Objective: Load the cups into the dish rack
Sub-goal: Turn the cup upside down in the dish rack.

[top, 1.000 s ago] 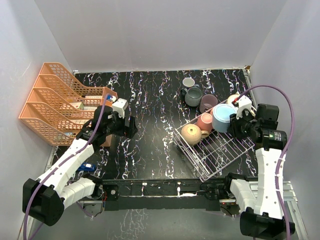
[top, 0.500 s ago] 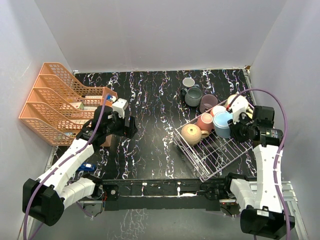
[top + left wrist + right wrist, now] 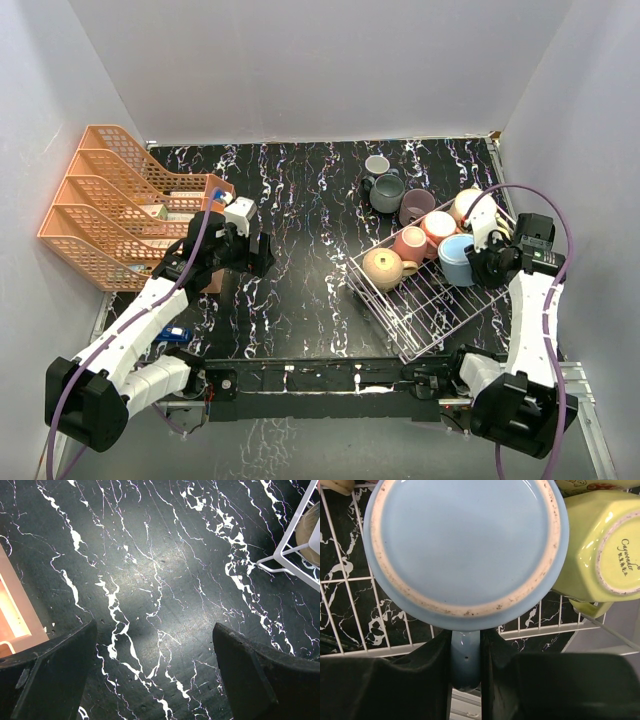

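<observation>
White walls enclose a black tabletop (image 3: 300,200) with white veining. On its left side, against the wall, stands an orange tiered organizer (image 3: 105,215). The dish rack (image 3: 425,312), a white wire basket with low sides, sits on the right half, set diagonally to the tabletop edges. The left arm (image 3: 140,320) reaches over the bare tabletop beside the organizer. The left tool (image 3: 154,645) hangs above the dark surface with its fingers (image 3: 55,675) spread wide and nothing between them. The right arm (image 3: 530,330) reaches to the right side of the rack. The right tool (image 3: 465,655) is pressed together on the handle of the blue mug (image 3: 465,545). This mug lies over the rack's wire grid with its base turned toward the wrist camera; whether it rests on the wires cannot be told. A yellow-green mug (image 3: 592,550) lies just beside it, also base outward. Further left in the rack lie a tan mug (image 3: 383,268), a pink mug (image 3: 409,243) and a peach mug (image 3: 438,226). On the tabletop just beyond the rack stand a mauve mug (image 3: 416,206), a grey-teal mug (image 3: 387,192) and a small grey mug (image 3: 377,164).
</observation>
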Available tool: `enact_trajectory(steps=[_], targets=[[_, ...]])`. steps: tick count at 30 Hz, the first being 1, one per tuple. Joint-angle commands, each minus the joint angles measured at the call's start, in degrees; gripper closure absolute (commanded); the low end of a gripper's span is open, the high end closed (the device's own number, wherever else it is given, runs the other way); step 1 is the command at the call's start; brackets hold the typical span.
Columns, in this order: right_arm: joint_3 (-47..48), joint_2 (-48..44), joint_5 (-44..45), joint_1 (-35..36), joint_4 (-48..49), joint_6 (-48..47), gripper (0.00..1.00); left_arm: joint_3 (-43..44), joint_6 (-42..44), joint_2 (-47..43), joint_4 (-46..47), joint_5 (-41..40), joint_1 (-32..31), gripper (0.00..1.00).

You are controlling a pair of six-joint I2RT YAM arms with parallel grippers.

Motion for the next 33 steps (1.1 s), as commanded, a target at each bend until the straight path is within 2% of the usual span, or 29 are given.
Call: enact_trajectory(steps=[1, 9, 15, 17, 26, 33], targets=[[1.0, 0.7, -5.8, -2.5, 8.4, -4.7, 0.92, -0.4, 0.6, -0.8, -0.5, 0.2, 0.4, 0.04], [-4.1, 0.0, -7.7, -2.6, 12.3, -7.1, 0.88, -0.5, 0.6, -0.6, -0.5, 0.0, 0.4, 0.05], [-7.8, -0.9, -8.1, -2.6, 12.2, -9.8, 0.69, -0.4, 0.5, -0.2, -0.5, 0.1, 0.4, 0.05], [-8.6, -1.1, -8.0, -2.6, 12.0, -10.3, 0.66, -0.3, 0.6, -0.2, -0.5, 0.0, 0.4, 0.05], [-6.4, -1.4, -9.1, -2.6, 7.4, -13.6, 0.62, -0.4, 0.6, -0.1, -0.5, 0.2, 0.4, 0.05], [-4.3, -0.7, -5.5, -2.6, 11.1, -10.8, 0.63, -0.4, 0.6, -0.2, -0.5, 0.3, 0.4, 0.05]])
